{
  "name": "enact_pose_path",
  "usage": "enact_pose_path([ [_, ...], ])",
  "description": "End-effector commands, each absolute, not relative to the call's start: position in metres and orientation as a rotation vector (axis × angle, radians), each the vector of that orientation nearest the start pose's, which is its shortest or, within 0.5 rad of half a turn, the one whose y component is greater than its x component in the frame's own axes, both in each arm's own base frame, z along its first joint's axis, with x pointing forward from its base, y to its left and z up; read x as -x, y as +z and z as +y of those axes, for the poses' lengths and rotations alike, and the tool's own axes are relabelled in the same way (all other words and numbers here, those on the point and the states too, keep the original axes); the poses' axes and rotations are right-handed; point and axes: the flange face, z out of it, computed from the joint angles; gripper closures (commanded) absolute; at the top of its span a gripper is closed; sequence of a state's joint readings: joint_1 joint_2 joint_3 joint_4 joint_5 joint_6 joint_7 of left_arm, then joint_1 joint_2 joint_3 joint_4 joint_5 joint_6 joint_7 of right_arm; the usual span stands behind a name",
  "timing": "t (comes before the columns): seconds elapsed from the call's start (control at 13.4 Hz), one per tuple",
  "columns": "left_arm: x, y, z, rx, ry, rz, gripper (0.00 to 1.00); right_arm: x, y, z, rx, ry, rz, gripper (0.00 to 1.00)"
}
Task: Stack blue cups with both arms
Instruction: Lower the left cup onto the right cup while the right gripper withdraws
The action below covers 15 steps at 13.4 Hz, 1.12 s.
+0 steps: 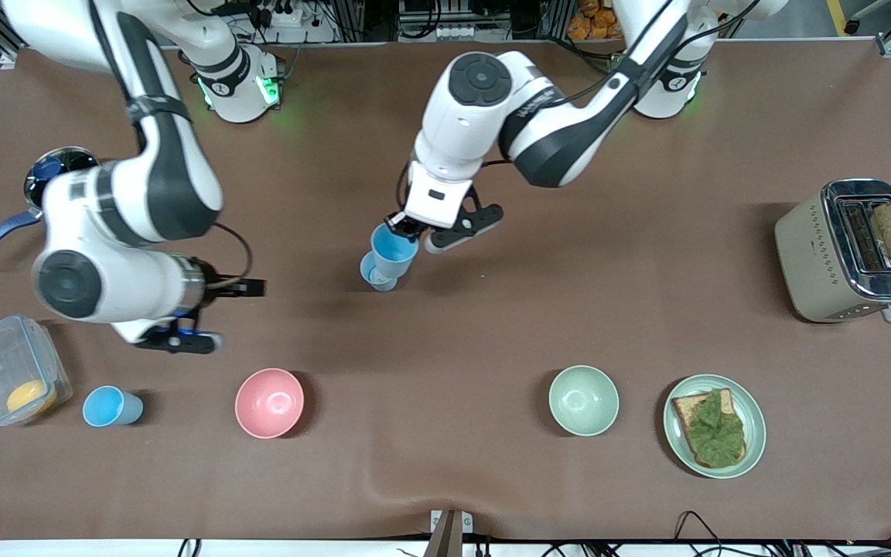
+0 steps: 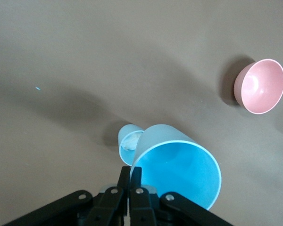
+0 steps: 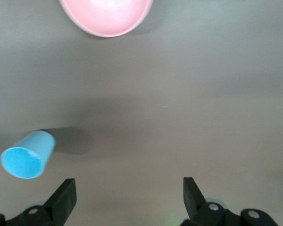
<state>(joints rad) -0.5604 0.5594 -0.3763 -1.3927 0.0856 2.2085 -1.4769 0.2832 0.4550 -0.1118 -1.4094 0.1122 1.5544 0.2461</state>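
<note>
Front view shows my left gripper [image 1: 407,226] pinching the rim of one blue cup [image 1: 394,251] over a second cup [image 1: 376,273] mid-table, not yet nested, while my right gripper [image 1: 209,313] moves spread wide near a third cup [image 1: 110,406].

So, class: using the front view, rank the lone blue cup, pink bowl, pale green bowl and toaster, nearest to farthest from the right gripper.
1. Pink bowl, mid-table.
2. Lone blue cup, beside the lidded box.
3. Pale green bowl, beside the sandwich plate.
4. Toaster, at the left arm's end.
</note>
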Motion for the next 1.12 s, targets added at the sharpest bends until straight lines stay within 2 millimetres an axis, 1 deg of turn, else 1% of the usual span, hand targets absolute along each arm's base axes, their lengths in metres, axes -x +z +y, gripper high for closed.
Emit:
enact_pose_path([
  [0.0, -0.473, 0.39, -0.591, 3.267, -0.112, -1.0, 1.0, -0.633, 0.442, 0.096, 3.103, 0.475, 0.073, 0.0],
  [0.07, -0.466, 0.376, -0.598, 3.244, -0.149, -0.97, 1.0, -0.632, 0.447, 0.081, 3.102, 0.467, 0.067, 0.0],
  [0.15, -0.46, 0.366, -0.603, 3.23, -0.173, -0.95, 1.0, -0.634, 0.451, 0.066, 3.106, 0.449, 0.062, 0.0],
  [0.22, -0.459, 0.363, -0.604, 3.227, -0.181, -0.943, 1.0, -0.632, 0.457, 0.056, 3.105, 0.427, 0.053, 0.0],
  [0.3, -0.459, 0.357, -0.605, 3.226, -0.178, -0.942, 1.0, -0.626, 0.466, 0.049, 3.105, 0.391, 0.065, 0.0],
  [0.45, -0.459, 0.347, -0.606, 3.222, -0.179, -0.933, 1.0, -0.609, 0.468, 0.02, 3.095, 0.312, 0.129, 0.0],
  [0.52, -0.457, 0.347, -0.607, 3.222, -0.18, -0.926, 1.0, -0.601, 0.471, 0.011, 3.091, 0.289, 0.137, 0.0],
  [0.6, -0.457, 0.345, -0.607, 3.22, -0.178, -0.925, 1.0, -0.597, 0.484, 0.002, 3.091, 0.257, 0.098, 0.0],
  [0.67, -0.457, 0.337, -0.606, 3.21, -0.172, -0.922, 1.0, -0.588, 0.508, -0.011, 3.093, 0.194, 0.064, 0.0],
  [0.75, -0.458, 0.328, -0.606, 3.199, -0.176, -0.908, 1.0, -0.582, 0.526, -0.019, 3.099, 0.151, 0.08, 0.0],
  [0.82, -0.457, 0.327, -0.607, 3.199, -0.179, -0.902, 1.0, -0.575, 0.542, -0.024, 3.132, 0.115, 0.084, 0.0],
  [0.9, -0.456, 0.326, -0.607, 3.2, -0.177, -0.893, 1.0, -0.568, 0.56, -0.034, 3.181, 0.073, 0.078, 0.0],
  [0.97, -0.455, 0.326, -0.608, 3.2, -0.174, -0.895, 1.0, -0.563, 0.573, -0.037, 3.191, 0.042, 0.079, 0.0],
  [1.05, -0.453, 0.326, -0.609, 3.201, -0.174, -0.892, 1.0, -0.557, 0.583, -0.038, 3.19, 0.051, 0.081, 0.0],
])
